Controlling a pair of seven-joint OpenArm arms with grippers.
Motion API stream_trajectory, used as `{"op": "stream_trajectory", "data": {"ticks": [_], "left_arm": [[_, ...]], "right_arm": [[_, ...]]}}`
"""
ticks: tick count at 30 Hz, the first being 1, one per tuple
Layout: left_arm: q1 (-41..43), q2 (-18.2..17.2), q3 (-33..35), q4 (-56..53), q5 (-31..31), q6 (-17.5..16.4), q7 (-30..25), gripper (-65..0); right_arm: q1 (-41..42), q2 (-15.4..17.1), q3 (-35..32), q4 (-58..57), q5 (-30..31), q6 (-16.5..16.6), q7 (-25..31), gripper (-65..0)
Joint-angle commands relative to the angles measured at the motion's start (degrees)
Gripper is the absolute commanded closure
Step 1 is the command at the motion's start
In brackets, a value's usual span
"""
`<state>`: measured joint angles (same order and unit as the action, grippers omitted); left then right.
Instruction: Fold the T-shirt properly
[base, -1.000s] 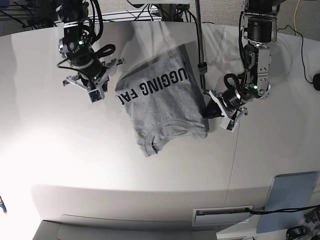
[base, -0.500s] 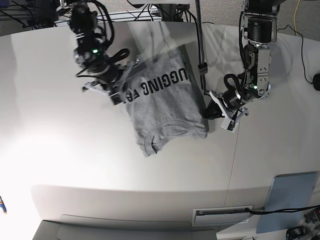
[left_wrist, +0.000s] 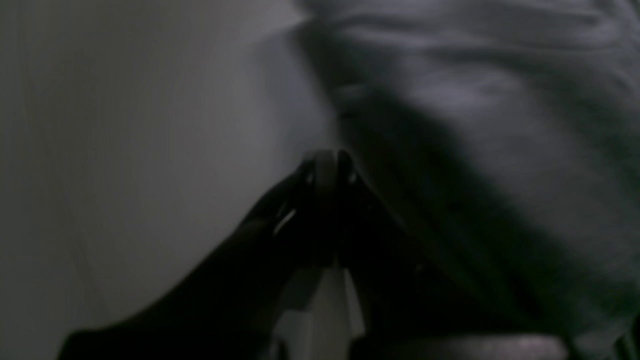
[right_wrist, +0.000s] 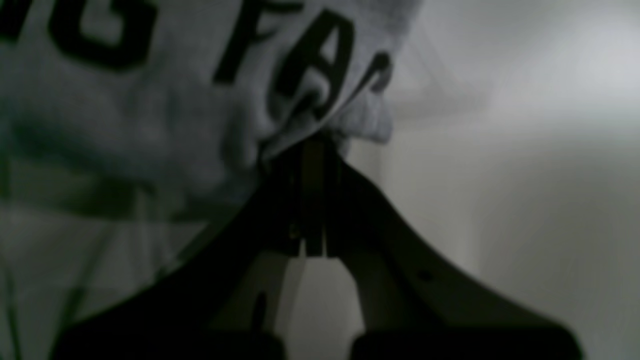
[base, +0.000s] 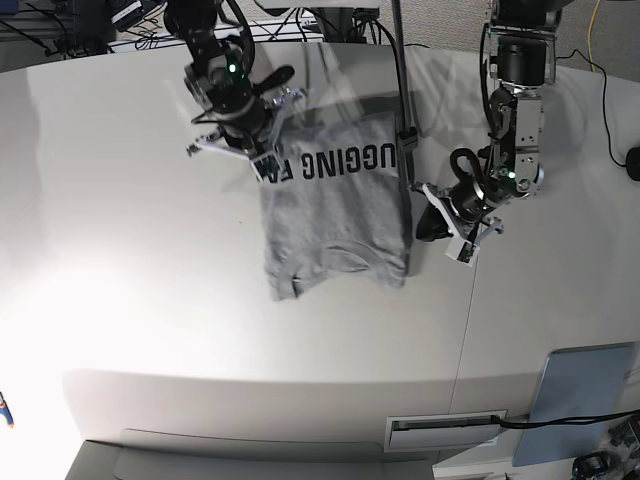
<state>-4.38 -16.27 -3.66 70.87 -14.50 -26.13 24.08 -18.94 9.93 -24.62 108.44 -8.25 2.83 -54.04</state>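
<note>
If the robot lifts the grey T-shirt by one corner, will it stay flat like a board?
Probably not. The T-shirt already shows wrinkles and bunches where the right hand pinches it, so it looks floppy and would likely droop. Being thin cloth, it seems light.

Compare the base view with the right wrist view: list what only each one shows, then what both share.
Only the base view: the whole heather-grey cotton T-shirt spread on the white table, its ribbed collar toward the near edge, the left tool shut at the shirt's side, and a grey-blue flat panel at the table's corner.

Only the right wrist view: the closed right tool close up, pinching a bunched fold of fabric beside the letters.

Both: the black block lettering and pale tabletop.
</note>
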Motion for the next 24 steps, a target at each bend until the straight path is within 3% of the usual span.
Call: {"op": "stream_trajectory", "data": {"ticks": [1,4,9,15,20,24], "left_arm": [[-0.5,-1.7,-0.2,0.0,3.4,2.5,1.9,0.0],[-0.5,-3.4,-0.3,0.4,2.5,1.5,4.5,0.0],[0.7,-6.9,-0.3,2.6,-7.0,0.6,7.6,0.0],[6.5,-11.5,-0.3,9.6,-13.9,0.8,8.8,0.0],[15.8,-14.1,-0.6,18.9,-13.9,7.3,11.1,0.0],[23.9,-14.2,-4.2,24.7,-14.9,7.0,11.1,0.0]], "right_arm": [[-0.9,1.0,0.1,2.3,-1.4,-0.4,-0.2,0.0],[-3.3,3.6,0.1,6.4,-2.5,-2.1,-1.1,0.0],[-4.9,6.9,0.5,10.4,-4.3,-6.1,-1.7,0.0],[-6.4,6.9,5.8,14.1,-6.2,-7.0,-3.4,0.0],[-11.4,6.9,13.8,18.3,-6.1,-7.0,-4.3,0.0],[-17.4,6.9,19.8,22.3,-5.6,-6.9,-5.0,0.0]]}}
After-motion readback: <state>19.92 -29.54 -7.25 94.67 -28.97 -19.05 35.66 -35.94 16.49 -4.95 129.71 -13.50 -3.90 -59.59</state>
